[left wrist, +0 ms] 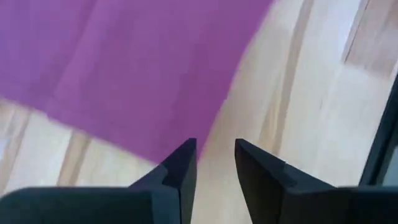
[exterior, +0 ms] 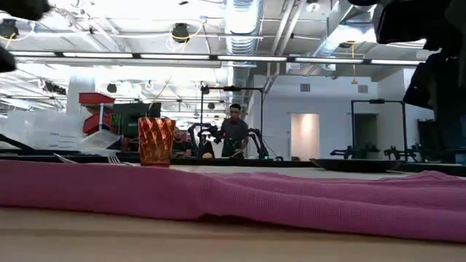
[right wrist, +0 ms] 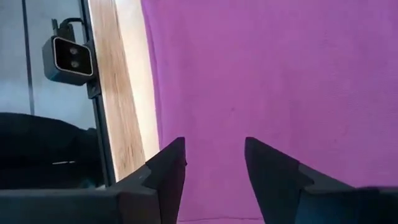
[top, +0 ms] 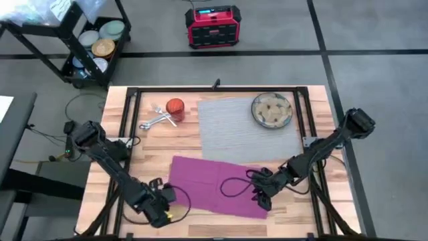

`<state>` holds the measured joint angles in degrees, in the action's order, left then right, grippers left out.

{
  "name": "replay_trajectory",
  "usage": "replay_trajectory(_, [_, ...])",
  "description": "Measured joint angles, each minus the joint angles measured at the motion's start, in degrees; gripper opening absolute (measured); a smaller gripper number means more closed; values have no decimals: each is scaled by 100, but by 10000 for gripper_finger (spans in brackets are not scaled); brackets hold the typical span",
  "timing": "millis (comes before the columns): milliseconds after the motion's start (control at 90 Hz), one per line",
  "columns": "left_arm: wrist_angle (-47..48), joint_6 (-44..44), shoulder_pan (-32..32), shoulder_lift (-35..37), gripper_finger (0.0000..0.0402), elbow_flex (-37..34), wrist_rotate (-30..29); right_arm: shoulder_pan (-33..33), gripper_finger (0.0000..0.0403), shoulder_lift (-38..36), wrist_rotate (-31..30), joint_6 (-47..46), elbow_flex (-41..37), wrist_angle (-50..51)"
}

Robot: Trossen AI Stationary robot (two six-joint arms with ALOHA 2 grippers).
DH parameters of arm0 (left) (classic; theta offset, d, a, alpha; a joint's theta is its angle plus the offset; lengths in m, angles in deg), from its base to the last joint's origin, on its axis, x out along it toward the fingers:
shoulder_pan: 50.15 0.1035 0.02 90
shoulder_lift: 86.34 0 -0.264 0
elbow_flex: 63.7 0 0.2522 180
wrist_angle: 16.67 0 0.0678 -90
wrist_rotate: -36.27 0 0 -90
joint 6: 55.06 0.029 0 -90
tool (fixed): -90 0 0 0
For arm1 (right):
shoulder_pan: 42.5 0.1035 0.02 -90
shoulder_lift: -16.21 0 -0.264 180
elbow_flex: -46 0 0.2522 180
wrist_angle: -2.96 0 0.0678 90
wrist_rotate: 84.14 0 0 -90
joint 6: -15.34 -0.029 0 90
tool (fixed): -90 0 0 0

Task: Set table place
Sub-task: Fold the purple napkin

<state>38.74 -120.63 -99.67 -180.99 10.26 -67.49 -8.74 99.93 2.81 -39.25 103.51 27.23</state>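
Note:
The magenta napkin (top: pixel 214 184) lies spread flat on the table (top: pixel 154 144) near its front edge, showing as a low pink ridge (exterior: pixel 255 196) in the low view. Behind it lies the grey mat (top: pixel 247 127), with the plate (top: pixel 271 110) on its far right corner. The orange cup (top: pixel 174 107) and the steel cutlery (top: pixel 157 118) sit left of the mat. My left gripper (top: pixel 164 197) stands open at the napkin's near left corner (left wrist: pixel 143 134). My right gripper (top: pixel 259 193) hangs open over the napkin's right part (right wrist: pixel 280 74).
A small camera (right wrist: pixel 68 59) is mounted at the table's near edge beside the napkin. Off the table, a red box (top: pixel 212 27) stands on the floor behind it, and a cart with dishes (top: pixel 93 47) stands at the far left. Bare wood shows left of the napkin.

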Motion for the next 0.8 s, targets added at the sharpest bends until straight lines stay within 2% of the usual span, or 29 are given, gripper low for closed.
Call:
replay_trajectory(256, [539, 22, -99, -11, 92, -71, -326, -65, 152, 0, 0, 0, 0, 0])
replay_trajectory(322, [435, 116, -60, -11, 92, -133, -360, -88, 152, 0, 2, 2, 0, 1])
replay_trajectory(489, [-290, 82, -54, -11, 92, -470, -205, -91, 152, 0, 2, -8, 0, 0])
replay_trajectory(800, [-174, 221, -68, -11, 92, -505, 160, -90, 152, 0, 3, -85, 0, 0])
